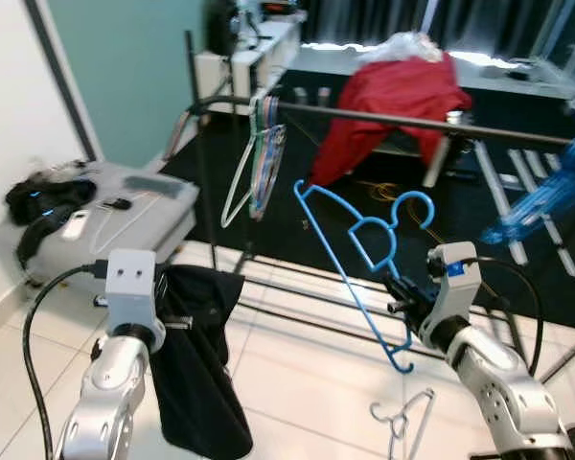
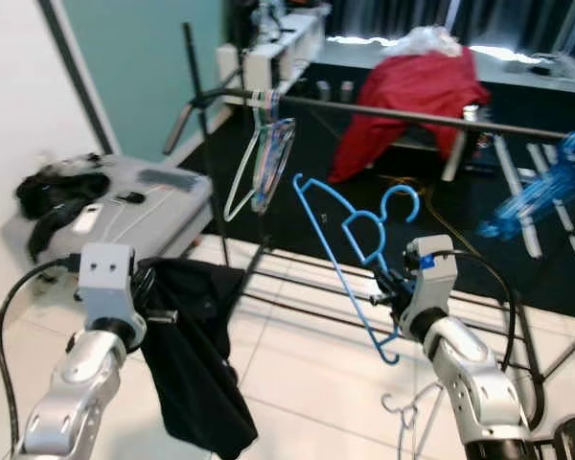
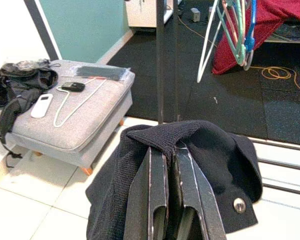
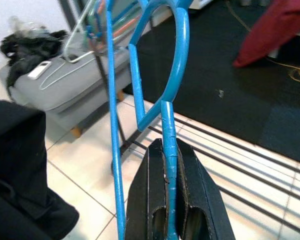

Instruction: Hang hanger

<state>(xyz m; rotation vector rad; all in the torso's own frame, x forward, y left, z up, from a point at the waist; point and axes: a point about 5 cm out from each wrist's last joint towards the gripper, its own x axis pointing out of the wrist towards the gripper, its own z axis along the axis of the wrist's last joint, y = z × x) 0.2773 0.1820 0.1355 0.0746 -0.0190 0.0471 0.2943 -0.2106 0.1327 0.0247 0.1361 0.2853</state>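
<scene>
light: even indoor, bright on white tiles | glare: blown-out strip at 12 o'clock of head views | blur: soft head views, smeared blue at 3 o'clock | wrist views sharper

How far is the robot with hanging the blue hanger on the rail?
Done: the right gripper is shut on the blue hanger and holds it up, tilted, in front of the clothes rail. The left gripper is shut on a black garment. Left: the hanger's hook is not yet over the rail, where other hangers already hang.
</scene>
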